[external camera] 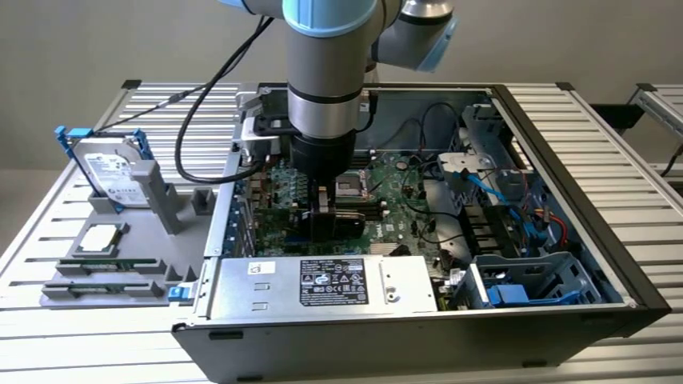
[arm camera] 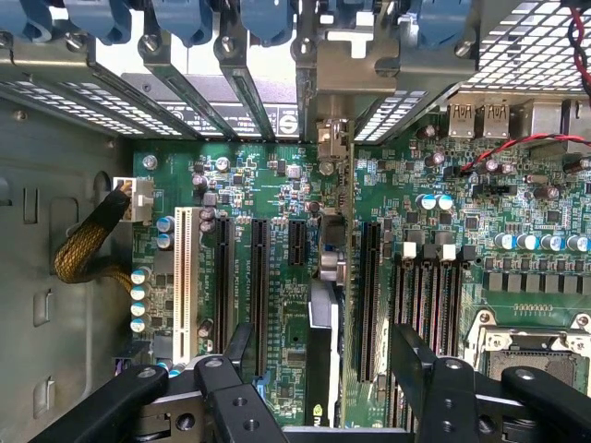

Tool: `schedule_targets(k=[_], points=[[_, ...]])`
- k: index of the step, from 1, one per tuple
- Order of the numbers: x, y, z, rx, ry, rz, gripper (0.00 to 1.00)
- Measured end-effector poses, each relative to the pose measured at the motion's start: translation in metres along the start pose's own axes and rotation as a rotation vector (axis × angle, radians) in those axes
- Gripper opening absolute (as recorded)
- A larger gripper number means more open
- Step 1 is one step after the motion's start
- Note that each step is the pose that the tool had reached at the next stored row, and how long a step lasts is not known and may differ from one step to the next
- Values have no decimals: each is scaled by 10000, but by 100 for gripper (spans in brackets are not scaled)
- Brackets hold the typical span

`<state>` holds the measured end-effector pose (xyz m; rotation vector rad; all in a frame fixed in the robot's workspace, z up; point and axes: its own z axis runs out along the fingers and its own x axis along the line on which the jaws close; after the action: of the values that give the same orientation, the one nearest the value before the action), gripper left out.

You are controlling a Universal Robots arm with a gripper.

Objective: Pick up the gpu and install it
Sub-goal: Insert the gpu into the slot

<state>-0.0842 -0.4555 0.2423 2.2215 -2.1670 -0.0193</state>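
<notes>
A: Gripper?
B: Gripper (external camera: 325, 214) is down inside the case (external camera: 597, 232), low over the board (external camera: 401, 200). Jaws spread wide, holding nothing

A: Where's the gpu?
B: gpu (arm camera: 320, 355) stands on edge in a long slot (arm camera: 319, 277) on the board, seen edge-on in the wrist view. Its silver bracket (arm camera: 330, 138) sits at the case's rear wall, in line with the blue clips (arm camera: 268, 18). In the exterior view the gpu (external camera: 353, 224) is the dark block right under the gripper

A: Fingers touching it?
B: No. One of the fingers (arm camera: 235, 355) on each side of the card, green board showing in both gaps. Card lies between them, gripper (arm camera: 321, 337) centred over it

A: Anything else?
B: Socket (arm camera: 526, 355) just beside, on the far side of the memory slots. Outside the case, at the exterior view's left, a grey tray (external camera: 181, 212) on the table (external camera: 629, 144) carries the hard drive (external camera: 107, 172) upright and two memory sticks (external camera: 101, 268) standing on edge
</notes>
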Motion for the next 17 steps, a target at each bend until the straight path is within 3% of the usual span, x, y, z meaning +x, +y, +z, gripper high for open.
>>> schedule_targets(k=[3, 17], points=[[1, 2, -51, 1, -2, 0, 70], [9, 19, -516, 2, -3, 1, 70]])
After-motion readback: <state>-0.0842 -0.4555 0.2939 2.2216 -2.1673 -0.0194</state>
